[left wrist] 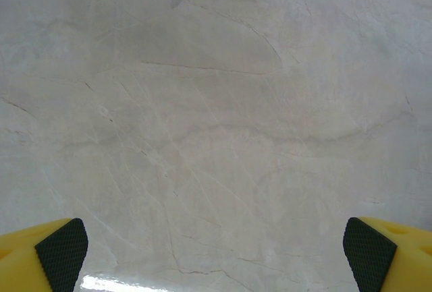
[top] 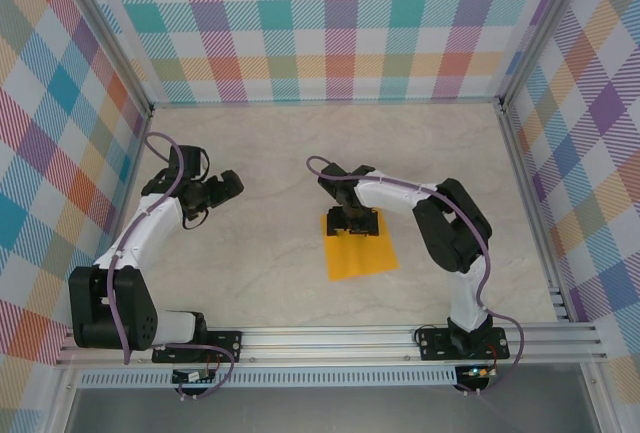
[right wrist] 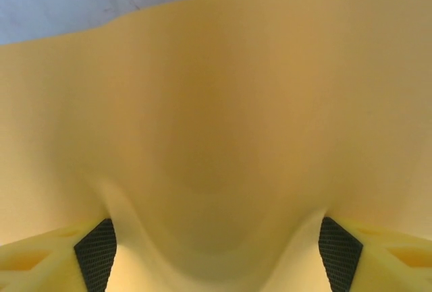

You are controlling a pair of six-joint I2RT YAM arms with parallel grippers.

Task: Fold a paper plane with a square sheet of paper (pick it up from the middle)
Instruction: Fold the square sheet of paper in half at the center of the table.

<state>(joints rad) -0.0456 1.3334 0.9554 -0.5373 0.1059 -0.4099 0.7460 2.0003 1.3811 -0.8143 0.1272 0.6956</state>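
Pale marbled table (top: 260, 293), plaid walls (top: 330, 23) on three sides.

Item 1, square sheet of paper (top: 365, 258): orange-yellow, lying on the table between the two arms, nearer the right one. I see no crease or folded corner in the overhead view. The near part lies flat.

Item 2, right gripper (top: 352, 221): down on the far part of the sheet. On its wrist camera the black pads (right wrist: 96, 255) stand apart and the paper bows up in a soft hump between them. It appears to be gathered for a pinch. I cannot tell whether the pads bite on it yet, because the hump hides the contact.

Item 3, left gripper (top: 222, 190): well apart from the sheet at the left, fingers wide, bare table under them, holding nothing.

Progress, my judgement: very early. The pick-up is the step in hand, and nothing is lifted as far as I can see. Every fold of the plane is left to do.
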